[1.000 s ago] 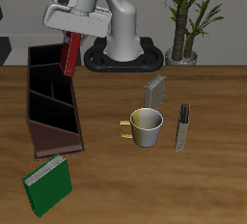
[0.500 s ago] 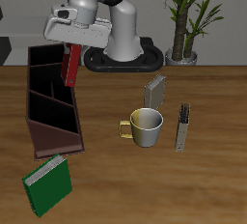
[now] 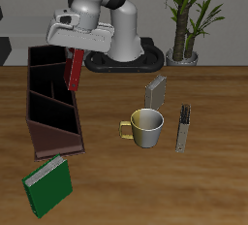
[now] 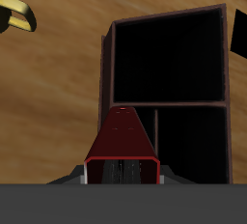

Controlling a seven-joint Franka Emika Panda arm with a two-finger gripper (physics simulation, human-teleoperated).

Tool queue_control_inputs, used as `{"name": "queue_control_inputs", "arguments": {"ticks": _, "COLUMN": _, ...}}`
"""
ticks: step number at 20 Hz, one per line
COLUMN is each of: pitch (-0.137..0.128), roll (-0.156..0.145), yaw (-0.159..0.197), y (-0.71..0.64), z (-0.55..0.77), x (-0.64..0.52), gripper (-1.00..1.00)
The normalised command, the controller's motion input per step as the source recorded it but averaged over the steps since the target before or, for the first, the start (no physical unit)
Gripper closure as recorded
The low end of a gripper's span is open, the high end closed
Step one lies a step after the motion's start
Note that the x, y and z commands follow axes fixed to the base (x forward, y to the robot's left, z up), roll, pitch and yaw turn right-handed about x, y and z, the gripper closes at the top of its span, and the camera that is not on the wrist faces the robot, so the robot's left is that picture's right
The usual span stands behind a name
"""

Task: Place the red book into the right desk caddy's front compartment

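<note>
My gripper (image 3: 76,49) is shut on the red book (image 3: 75,70), which hangs upright from it, a little above the back end of the right desk caddy (image 3: 39,137). The caddy is a long dark brown-maroon tray with inner dividers, reaching from the back of the table toward the front edge. In the wrist view the red book (image 4: 122,141) points down at the caddy's divider wall (image 4: 169,106), with dark open compartments on either side of that wall. The gripper's fingertips show on either side of the book there.
A green book (image 3: 48,185) stands tilted near the table's front edge, just past the caddy's near end. A cream mug (image 3: 147,128) with a yellow handle, a standing grey book (image 3: 156,92) and a thin dark upright book (image 3: 183,127) are also on the table, with a potted plant behind it.
The gripper has come down a little and tilted, carrying the red book lower and slightly toward the mug's side, still above the caddy's back end. Nothing else moved.
</note>
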Motion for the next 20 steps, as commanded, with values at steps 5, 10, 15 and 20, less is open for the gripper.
{"name": "queue_control_inputs", "arguments": {"ticks": 5, "pitch": 0.016, "roll": -0.015, "yaw": -0.007, "y": -0.04, "z": -0.08, "x": -0.05, "gripper": 1.00}}
{"name": "queue_control_inputs", "arguments": {"ticks": 10, "pitch": 0.008, "roll": -0.034, "yaw": -0.015, "y": -0.15, "z": -0.08, "x": -0.08, "gripper": 1.00}}
{"name": "queue_control_inputs", "arguments": {"ticks": 15, "pitch": 0.016, "roll": -0.021, "yaw": -0.013, "y": -0.09, "z": -0.14, "x": 0.02, "gripper": 1.00}}
{"name": "queue_control_inputs", "arguments": {"ticks": 20, "pitch": 0.032, "roll": -0.011, "yaw": -0.008, "y": -0.04, "z": -0.20, "x": 0.06, "gripper": 1.00}}
